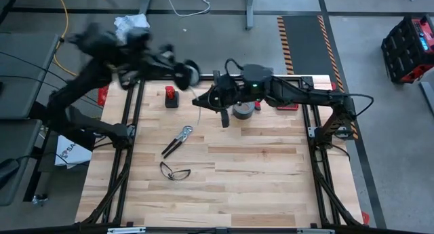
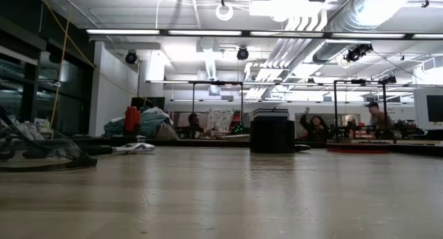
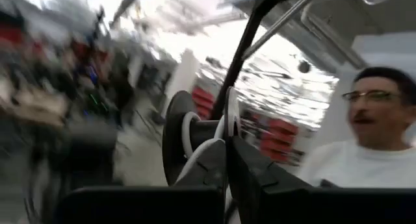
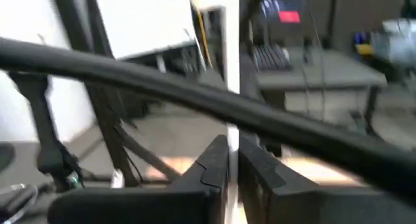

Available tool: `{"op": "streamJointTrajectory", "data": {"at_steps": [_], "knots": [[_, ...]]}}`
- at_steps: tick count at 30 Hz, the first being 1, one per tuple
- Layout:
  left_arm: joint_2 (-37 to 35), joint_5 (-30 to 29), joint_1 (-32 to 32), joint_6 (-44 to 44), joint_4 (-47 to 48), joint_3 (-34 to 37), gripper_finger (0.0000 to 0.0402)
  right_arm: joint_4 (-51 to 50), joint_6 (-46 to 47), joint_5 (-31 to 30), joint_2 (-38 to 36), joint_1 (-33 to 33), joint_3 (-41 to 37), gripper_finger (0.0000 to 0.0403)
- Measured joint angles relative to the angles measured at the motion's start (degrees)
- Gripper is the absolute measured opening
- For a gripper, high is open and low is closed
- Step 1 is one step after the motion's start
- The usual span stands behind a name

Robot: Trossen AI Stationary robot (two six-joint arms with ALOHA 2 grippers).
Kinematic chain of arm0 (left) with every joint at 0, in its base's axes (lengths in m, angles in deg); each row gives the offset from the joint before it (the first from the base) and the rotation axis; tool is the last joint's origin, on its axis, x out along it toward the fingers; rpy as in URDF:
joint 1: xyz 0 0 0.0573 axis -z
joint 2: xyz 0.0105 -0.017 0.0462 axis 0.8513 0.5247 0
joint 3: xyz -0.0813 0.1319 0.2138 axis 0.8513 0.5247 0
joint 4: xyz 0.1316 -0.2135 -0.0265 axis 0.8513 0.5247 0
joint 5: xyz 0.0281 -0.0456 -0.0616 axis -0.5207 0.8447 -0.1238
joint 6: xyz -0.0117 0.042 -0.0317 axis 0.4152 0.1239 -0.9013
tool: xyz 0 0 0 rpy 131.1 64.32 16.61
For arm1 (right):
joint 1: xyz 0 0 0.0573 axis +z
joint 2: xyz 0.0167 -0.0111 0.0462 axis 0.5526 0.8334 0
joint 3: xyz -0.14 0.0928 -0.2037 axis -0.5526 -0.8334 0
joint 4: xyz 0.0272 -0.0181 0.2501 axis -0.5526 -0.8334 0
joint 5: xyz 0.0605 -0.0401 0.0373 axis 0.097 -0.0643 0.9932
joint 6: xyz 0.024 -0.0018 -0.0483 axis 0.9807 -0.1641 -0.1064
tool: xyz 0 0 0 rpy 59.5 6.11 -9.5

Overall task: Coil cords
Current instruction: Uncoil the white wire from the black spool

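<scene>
Starting at the near edge of the bench (image 1: 224,193), the wood lies bare; a little farther in sit a pair of safety glasses (image 1: 174,171) and, just beyond them, a set of pliers (image 1: 177,140). Farther back a small red and black object (image 1: 171,97) stands near the bench's far edge, with a grey tape roll (image 1: 243,110) to its right, partly under the right arm.

Both arms work at that far edge, lifted off the wood. The left tool (image 3: 224,160) has its fingers together, clamped on the spool (image 1: 192,72), whose black flange and white windings show right at the fingertips in the left wrist view. The cord (image 4: 232,87) leaves the spool and runs as a taut white line toward the right tool (image 1: 211,100), which sits just beside the spool on its right. In the right wrist view the cord passes through the narrow gap of that tool's fingers (image 4: 214,162), which stand almost together on it; I judge this a light pinch that guides the cord rather than a firm clamp.

The cord's long axis runs from the spool across to the right tool, so winding depends on the left arm turning the spool while the right keeps the line tight.

Beyond the bench, a person (image 3: 370,139) shows in the left wrist view.
</scene>
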Motion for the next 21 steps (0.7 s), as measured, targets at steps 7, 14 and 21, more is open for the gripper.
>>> {"op": "streamJointTrajectory", "data": {"at_steps": [7,14,21], "knots": [[-8.2,-8.8,-3.9,14.7,11.9,-0.1,0.0003,-8.0,-0.4,-1.8,-0.9,-3.2,0.2,0.0075],[-10.4,-14.0,-4.4,23.9,28.6,0.1,0.0003,-11.1,-2.7,-4.2,-1.4,-4.7,0.2,0.0138],[-8.3,-17.7,-4.4,33.3,39.5,0.2,0.0002,-21.7,-6.8,-17.0,-4.1,-4.7,0.3,0.0166]]}}
